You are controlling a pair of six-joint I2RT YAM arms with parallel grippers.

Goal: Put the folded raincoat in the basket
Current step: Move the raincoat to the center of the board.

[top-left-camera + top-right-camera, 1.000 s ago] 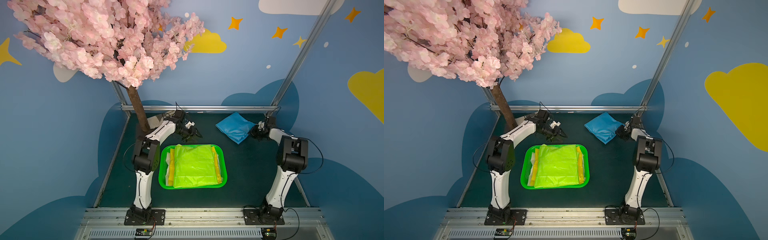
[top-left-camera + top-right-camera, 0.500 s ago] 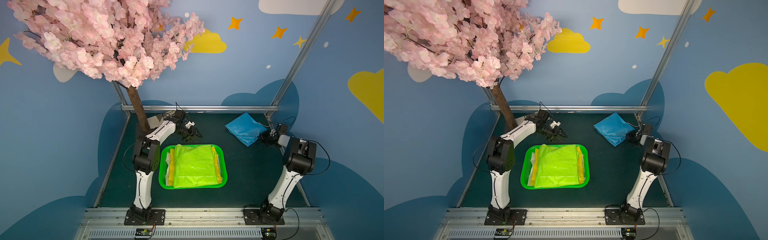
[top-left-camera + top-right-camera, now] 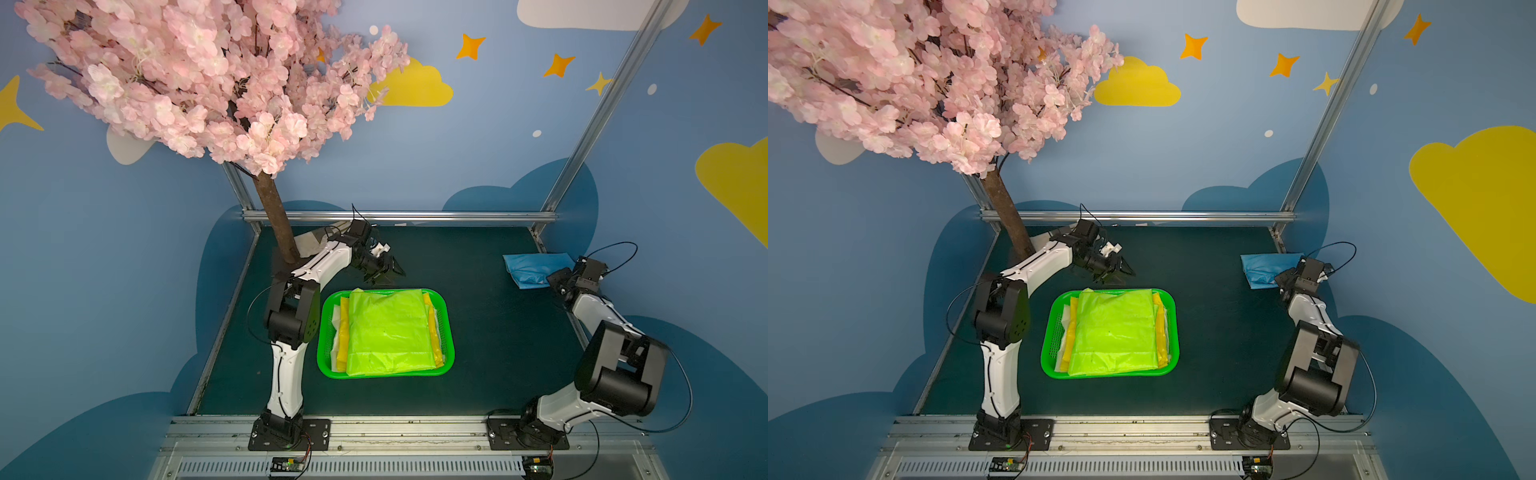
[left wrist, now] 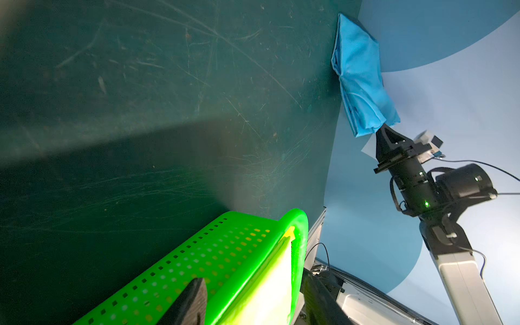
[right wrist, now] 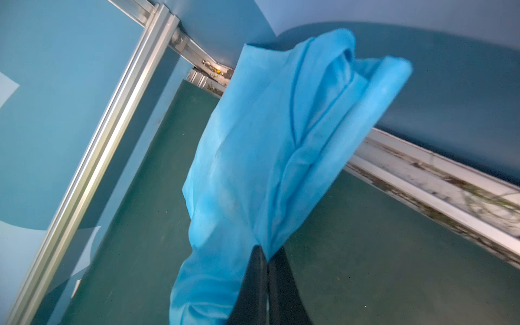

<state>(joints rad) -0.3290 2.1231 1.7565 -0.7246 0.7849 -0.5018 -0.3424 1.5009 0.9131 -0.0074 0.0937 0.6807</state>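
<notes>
In both top views I count one basket (image 3: 382,375), two arms of mine and four folded pieces. Three pieces are stacked inside the basket: a lime raincoat (image 3: 388,328) on top, a yellow layer (image 3: 341,332) under it and a white layer (image 3: 334,322) showing at the edges. The fourth, the blue raincoat (image 3: 534,268), is outside the basket and well apart from it, at the right rear edge of the tabletop (image 3: 498,332). My right end effector (image 3: 557,278) is clenched on its near corner. My left end effector (image 3: 392,270) hovers just beyond the basket's far rim, released and carrying nothing. One pink blossom tree (image 3: 278,216) stands at the back left.

The left wrist view shows my two left fingers (image 4: 191,301) spread apart, with the basket's perforated wall (image 4: 197,259) and its lime and yellow contents close by. Across the tabletop, one blue raincoat (image 4: 360,81) is pinched by my right end effector (image 4: 384,132).

The right wrist view shows one thing only: the blue raincoat (image 5: 267,146), rumpled in loose folds, with its corner gripped between my closed right fingers (image 5: 257,270).
</notes>
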